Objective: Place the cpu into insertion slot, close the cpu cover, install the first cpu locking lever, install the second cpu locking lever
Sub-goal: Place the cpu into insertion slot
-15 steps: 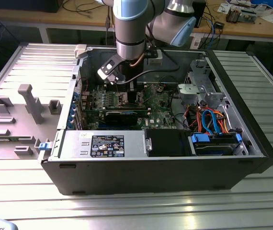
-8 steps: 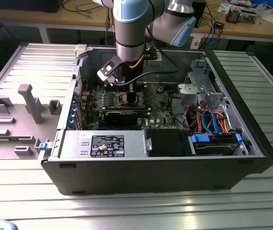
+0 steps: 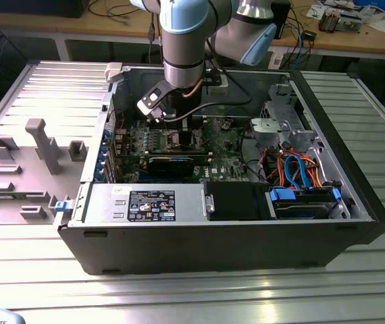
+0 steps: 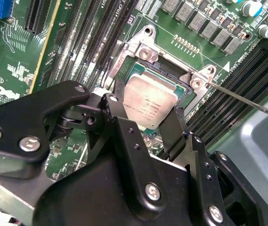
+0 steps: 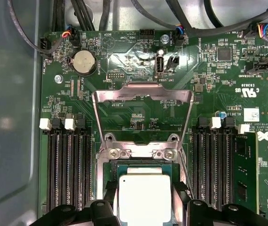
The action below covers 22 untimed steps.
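Gripper [image 4: 145, 118] clamped on the cpu [image 4: 150, 106] right over the socket [image 4: 169, 75]; nothing closed yet.
Black fingers [image 5: 108, 193] press two opposite edges of the cpu, silver top up; seated in the socket or just above it, cannot tell; risk as I judge it: a slight tilt or twist on release would land the chip off its keys and bend socket pins; fingers sit close to the socket frame, so they could snag it on opening; beyond the socket the cpu cover [image 5: 143, 92] lies flipped back, open, window empty; one thin locking lever [image 4: 247, 101] sticks out beside the socket, unlatched; memory slots [image 5: 68, 169] flank the socket on both sides; the green board [image 3: 226, 145] lies inside the open computer case [image 3: 213, 250], along with a black card [image 3: 172, 162] and blue and orange cables [image 3: 294, 169] well apart from the socket.
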Motion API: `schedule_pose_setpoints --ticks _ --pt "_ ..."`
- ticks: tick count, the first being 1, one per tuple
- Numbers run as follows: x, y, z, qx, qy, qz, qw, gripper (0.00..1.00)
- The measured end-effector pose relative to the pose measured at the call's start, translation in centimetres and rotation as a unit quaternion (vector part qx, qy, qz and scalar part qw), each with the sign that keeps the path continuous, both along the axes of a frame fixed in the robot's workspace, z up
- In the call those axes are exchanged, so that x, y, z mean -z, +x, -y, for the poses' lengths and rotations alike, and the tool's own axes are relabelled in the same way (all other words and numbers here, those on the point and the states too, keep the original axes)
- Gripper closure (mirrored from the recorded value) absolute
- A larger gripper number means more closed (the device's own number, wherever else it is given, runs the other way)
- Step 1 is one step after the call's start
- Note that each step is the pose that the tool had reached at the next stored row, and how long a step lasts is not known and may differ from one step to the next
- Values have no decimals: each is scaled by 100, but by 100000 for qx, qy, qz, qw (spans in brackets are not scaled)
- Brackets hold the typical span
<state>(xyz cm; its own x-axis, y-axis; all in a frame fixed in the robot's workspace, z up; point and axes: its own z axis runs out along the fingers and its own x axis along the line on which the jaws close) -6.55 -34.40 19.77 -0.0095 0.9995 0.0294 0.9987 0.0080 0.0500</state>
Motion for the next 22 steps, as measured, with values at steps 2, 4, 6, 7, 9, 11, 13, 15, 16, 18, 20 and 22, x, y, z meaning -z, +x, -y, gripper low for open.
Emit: schedule_pose_setpoints --ticks 2,4,6,7,9,11,13,15,16,18,20,22 --pt "0 0 0 -1 0 -1 100000 46" --pt "0 0 0 0 -1 -3 100000 46" --pt "-9 1 -2 41 50 27 100000 46" --pt "-27 0 0 119 6 4 100000 46" --pt "-29 0 0 573 10 1 99998 46" --pt "-19 0 -2 1428 20 -2 99990 46" --pt "-11 -1 -8 1508 -1 -5 99989 46" --pt "6 0 -13 1497 -18 -20 99989 46" --pt "16 -1 -15 1501 0 -9 99989 46" --pt "19 -1 -15 1500 11 -5 99989 46" --pt "21 0 -15 1500 11 -6 99989 46" --pt "24 0 -15 1503 16 0 99989 46"
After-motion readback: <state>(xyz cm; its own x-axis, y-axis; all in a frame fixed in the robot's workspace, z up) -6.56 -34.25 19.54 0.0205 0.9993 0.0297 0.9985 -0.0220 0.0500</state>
